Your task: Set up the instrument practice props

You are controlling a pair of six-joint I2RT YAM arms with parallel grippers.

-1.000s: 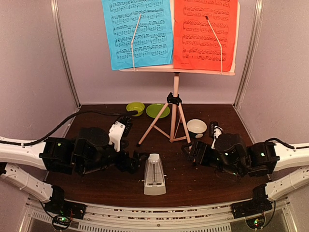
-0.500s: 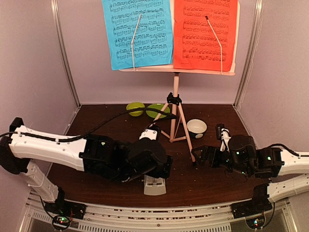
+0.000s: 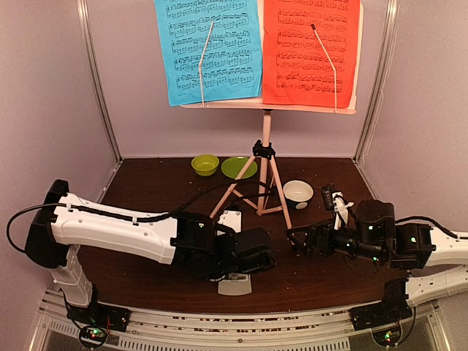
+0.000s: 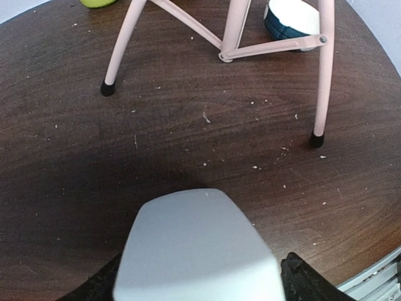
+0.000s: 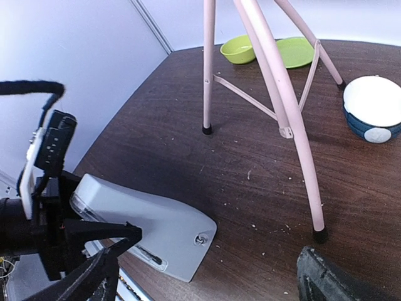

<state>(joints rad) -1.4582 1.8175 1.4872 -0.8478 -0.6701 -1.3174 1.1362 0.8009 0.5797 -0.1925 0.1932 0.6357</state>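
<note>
Straddling the white metronome [image 4: 195, 248] at the middle of the near edge of the tabletop [image 3: 146, 186], the left gripper [image 4: 200, 282] has a finger on each side. Whether it squeezes already, I cannot tell. The right gripper [image 3: 300, 240] is wide open and empty. This looks like the grasping step. Next it needs a firm, centred closing before any lift.

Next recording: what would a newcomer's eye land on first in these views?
The bright blue page and red page of sheet music, side by side on the pink music stand at the back, catch the eye first. Next, at the near edge, the left gripper straddles the white metronome; whether it grips is unclear.
</note>
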